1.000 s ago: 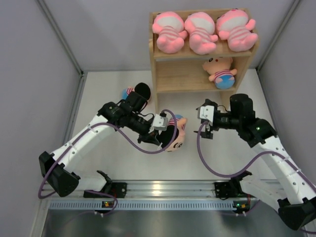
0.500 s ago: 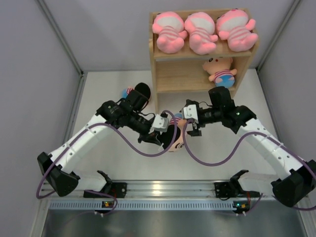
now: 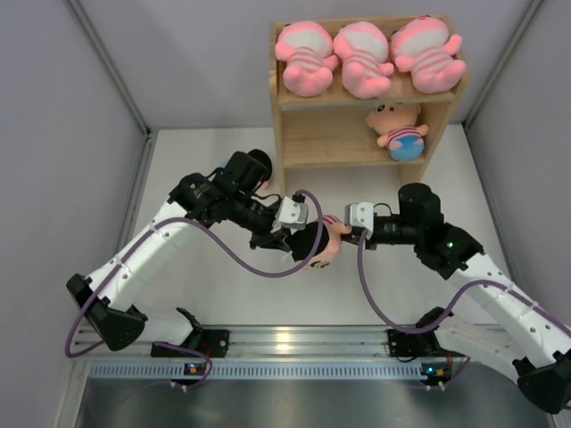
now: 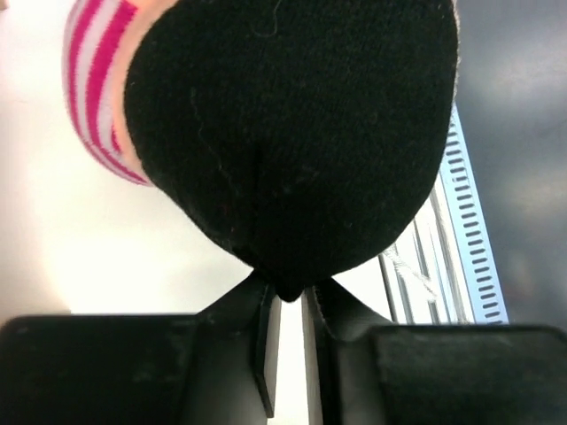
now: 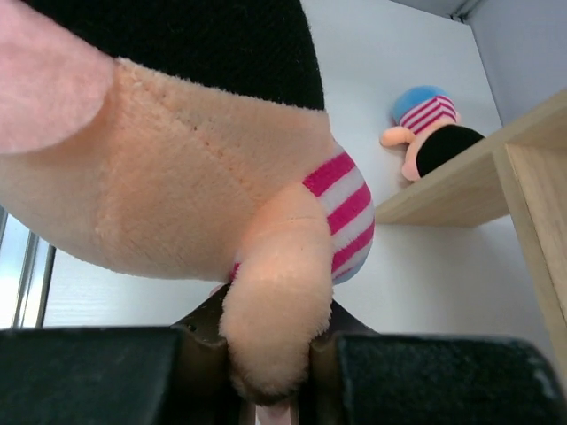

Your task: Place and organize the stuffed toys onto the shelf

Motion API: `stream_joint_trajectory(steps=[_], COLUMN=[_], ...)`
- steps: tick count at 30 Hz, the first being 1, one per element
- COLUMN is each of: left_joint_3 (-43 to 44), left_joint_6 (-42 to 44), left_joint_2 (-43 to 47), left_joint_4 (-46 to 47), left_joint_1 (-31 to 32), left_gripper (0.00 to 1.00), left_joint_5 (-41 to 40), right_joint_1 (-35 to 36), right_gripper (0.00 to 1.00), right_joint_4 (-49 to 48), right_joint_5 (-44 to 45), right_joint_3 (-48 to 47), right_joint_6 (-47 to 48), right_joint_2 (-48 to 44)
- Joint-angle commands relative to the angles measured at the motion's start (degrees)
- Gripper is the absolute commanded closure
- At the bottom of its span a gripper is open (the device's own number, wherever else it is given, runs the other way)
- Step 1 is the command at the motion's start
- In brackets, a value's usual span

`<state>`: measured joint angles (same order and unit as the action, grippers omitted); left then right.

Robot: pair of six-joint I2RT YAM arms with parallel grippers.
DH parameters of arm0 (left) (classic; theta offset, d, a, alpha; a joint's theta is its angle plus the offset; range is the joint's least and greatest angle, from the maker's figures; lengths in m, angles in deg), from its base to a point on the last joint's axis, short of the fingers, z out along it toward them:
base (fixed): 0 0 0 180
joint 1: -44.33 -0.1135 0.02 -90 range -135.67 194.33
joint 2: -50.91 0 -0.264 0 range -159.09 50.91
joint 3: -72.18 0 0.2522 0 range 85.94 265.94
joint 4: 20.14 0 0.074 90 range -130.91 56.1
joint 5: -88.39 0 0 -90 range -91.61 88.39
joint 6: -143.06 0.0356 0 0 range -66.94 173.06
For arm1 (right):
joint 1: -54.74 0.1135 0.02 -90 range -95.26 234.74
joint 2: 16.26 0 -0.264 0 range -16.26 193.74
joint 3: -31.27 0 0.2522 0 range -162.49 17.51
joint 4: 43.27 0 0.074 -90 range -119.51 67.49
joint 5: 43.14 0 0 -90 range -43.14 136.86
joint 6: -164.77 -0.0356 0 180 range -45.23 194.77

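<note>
1. Left arm (image 3: pixel 147 245): runs from its base at bottom left up to a raised elbow, then the forearm goes right and down toward centre.
2. Left gripper (image 3: pixel 300 248): aimed down-right. In the wrist view the fingers (image 4: pixel 252 320) are nearly together with only a thin slit between them, pinching a tuft of black hair on the doll (image 3: pixel 325 253).
3. Right arm (image 3: pixel 500 299): runs from its base at bottom right up and left, elbow high, wrist level and aimed left.
4. Right gripper (image 3: pixel 344 230): jaws clamped on a peach limb of the same doll.
5. The grippers face each other at centre, close together, doll between them.
</note>
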<state>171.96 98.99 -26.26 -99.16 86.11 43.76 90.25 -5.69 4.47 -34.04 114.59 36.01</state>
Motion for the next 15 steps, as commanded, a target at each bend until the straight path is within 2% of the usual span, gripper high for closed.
stream_joint_trajectory(steps=[1, 2, 5, 6, 8, 9, 12, 15], left_joint_3=[4.94, 6.25, 8.54, 9.07, 9.43, 9.34, 8.38, 8.55], left_joint_6=[-2.15, -2.60, -4.97, -6.02, -10.06, -11.12, -15.25, -18.59], left_joint_2=[-0.79, -0.88, -1.06, -0.88, -0.10, 0.26, 1.57, 2.19], left_joint_4=[1.97, 1.97, 2.06, 2.58, 5.12, 6.09, 10.66, 13.57], left_joint_1=[-0.12, -0.12, -0.21, -0.21, -0.21, -0.21, -0.21, -0.47], left_gripper=[0.79, 0.72, 0.71, 0.60, 0.47, 0.33, 0.23, 0.16], left_joint_5=[-3.79, -5.18, -7.21, -9.22, -12.48, -15.97, -22.57, -25.58], right_joint_1=[1.85, 1.85, 1.93, 1.85, 1.85, 1.85, 1.76, 1.32], right_gripper=[1.00, 1.00, 1.00, 1.00, 1.00, 1.00, 1.00, 1.00], right_joint_4=[-8.34, -8.69, -8.43, -8.00, -7.56, -7.55, -8.08, -9.75], right_joint_5=[2.13, 4.23, 6.79, 8.80, 11.35, 13.80, 18.38, 21.55], right_joint_3=[1.01, 1.19, 0.58, -0.04, -0.57, -0.57, 0.39, 1.89], right_joint_6=[-10.70, -14.03, -20.79, -22.57, -26.95, -28.20, -32.86, -37.69], right_joint_2=[-2.43, -2.70, -1.83, -1.47, -0.95, -0.77, -0.68, -1.20])
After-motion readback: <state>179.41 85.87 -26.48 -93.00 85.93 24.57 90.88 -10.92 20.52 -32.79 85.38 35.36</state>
